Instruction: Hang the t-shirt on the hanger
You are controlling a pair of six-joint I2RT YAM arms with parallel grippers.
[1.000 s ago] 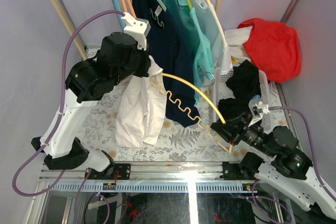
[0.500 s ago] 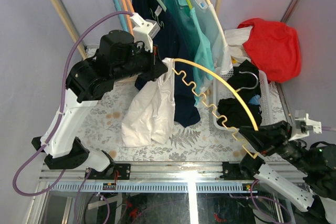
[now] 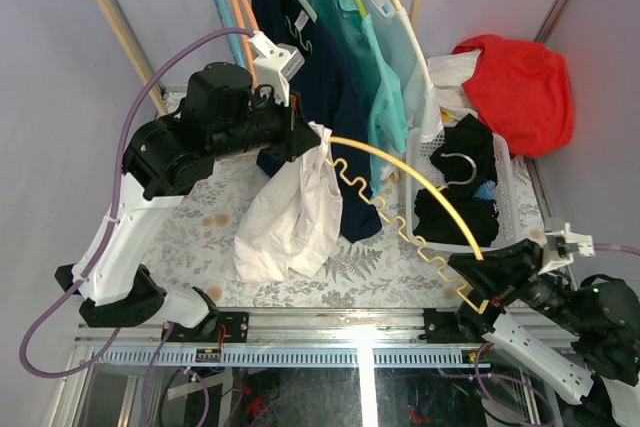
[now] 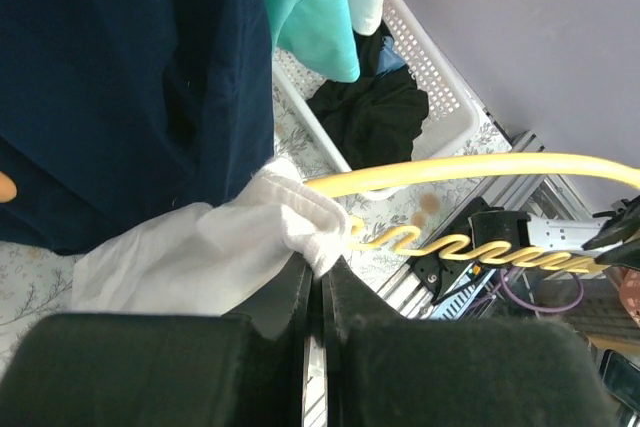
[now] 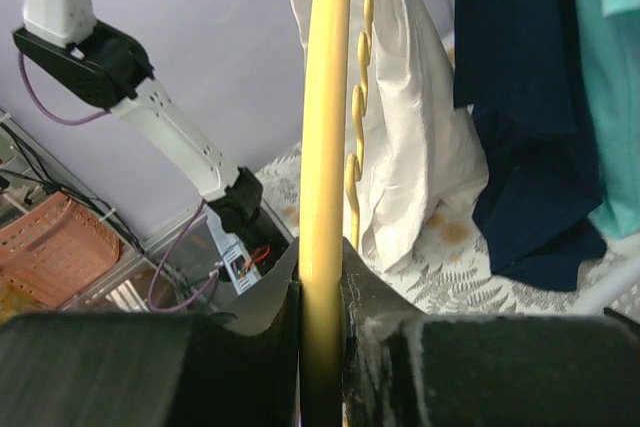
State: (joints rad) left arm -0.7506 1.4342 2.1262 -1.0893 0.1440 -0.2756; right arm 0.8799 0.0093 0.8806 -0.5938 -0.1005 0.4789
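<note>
T-shirt (image 3: 290, 217): white, wrinkled; hung in a long bunched fold toward the surface, its top edge pinched in the closed left pincer (image 4: 320, 267).
Hanger (image 5: 325, 147): thin, pale yellow, with a curved arm over a wavy bar; held aloft and slanted, its near end clamped in the right pincer (image 5: 325, 267).
Contact: the hanger's far tip met the bunched cloth just beside the left pincer.
</note>
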